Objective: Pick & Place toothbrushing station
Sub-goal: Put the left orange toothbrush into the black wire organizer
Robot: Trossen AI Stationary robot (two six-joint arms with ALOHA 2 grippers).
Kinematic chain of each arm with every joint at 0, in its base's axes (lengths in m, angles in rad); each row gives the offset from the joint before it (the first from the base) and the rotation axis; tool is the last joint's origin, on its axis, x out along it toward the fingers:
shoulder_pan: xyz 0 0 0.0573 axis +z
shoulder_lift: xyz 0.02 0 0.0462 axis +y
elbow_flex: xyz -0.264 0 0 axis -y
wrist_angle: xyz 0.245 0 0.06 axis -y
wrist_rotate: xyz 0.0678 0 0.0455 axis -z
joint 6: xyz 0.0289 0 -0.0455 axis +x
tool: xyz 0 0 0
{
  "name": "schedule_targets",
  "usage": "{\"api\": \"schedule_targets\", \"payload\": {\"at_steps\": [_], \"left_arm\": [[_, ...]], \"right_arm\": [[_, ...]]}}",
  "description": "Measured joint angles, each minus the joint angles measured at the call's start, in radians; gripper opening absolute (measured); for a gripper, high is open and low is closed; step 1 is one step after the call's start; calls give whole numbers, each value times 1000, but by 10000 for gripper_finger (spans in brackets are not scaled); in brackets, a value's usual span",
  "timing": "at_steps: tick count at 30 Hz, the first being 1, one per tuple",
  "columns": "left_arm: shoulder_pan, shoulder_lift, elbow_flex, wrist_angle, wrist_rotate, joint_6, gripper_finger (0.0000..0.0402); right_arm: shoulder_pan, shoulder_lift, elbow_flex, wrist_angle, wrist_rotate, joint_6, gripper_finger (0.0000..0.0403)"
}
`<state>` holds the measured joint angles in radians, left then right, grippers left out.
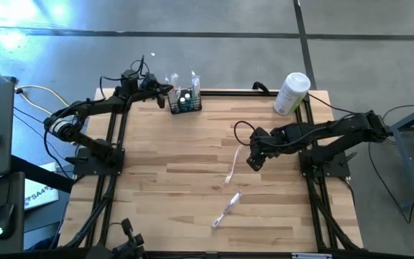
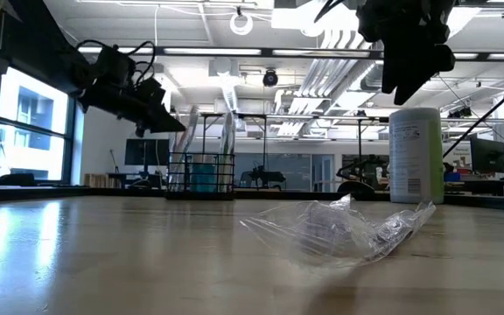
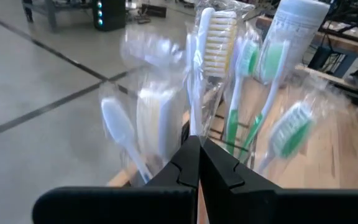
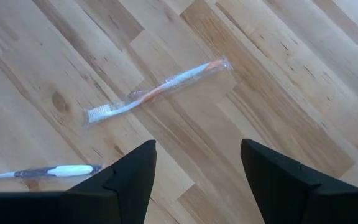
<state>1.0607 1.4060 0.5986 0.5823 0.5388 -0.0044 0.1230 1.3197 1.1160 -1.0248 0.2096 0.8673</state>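
The left end effector (image 3: 197, 163) has its two dark fingers pressed together tip to tip with a wrapped toothbrush upright between them; it hangs just beside the small black wire rack-like toothbrushing station (image 1: 185, 103), at the far edge of the pale wooden plank worktop (image 1: 164, 180), left of centre; in the left wrist view the station's contents stand upright just ahead of the closed tips, several toothbrushes in clear crinkled plastic sleeves, some with green heads, one with a cream bristle head (image 3: 219, 43); I cannot count them exactly.

The right end effector (image 4: 197, 168) is partly open and holds nothing; it hangs above the worktop's middle, right of centre, over bare boards.

Two loose wrapped toothbrushes lie flat on the worktop, apart from each other; one orange-and-white toothbrush in a clear film sleeve (image 4: 157, 91) lies near the right end effector; a second white-handled wrapped toothbrush (image 1: 226, 209) lies nearer the front edge.

One tall white cylindrical container with a green label (image 1: 292, 93) stands upright at the far right corner, well apart from the station.
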Motion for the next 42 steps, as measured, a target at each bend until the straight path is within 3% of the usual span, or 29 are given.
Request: {"api": "schedule_targets", "payload": {"at_steps": [17,30,37,42], "left_arm": [[0,4,-91,3,0,15,0],[0,3,-96,3,2,-94,2],[0,3,-96,-2,1,-139,29],[0,3,-96,-3,0,-135,71]], "right_arm": [[-55,0,0,16,0,-66,229],[-54,1,0,20,1,-79,229],[-54,1,0,32,1,-78,229],[-54,13,0,47,0,-76,229]]}}
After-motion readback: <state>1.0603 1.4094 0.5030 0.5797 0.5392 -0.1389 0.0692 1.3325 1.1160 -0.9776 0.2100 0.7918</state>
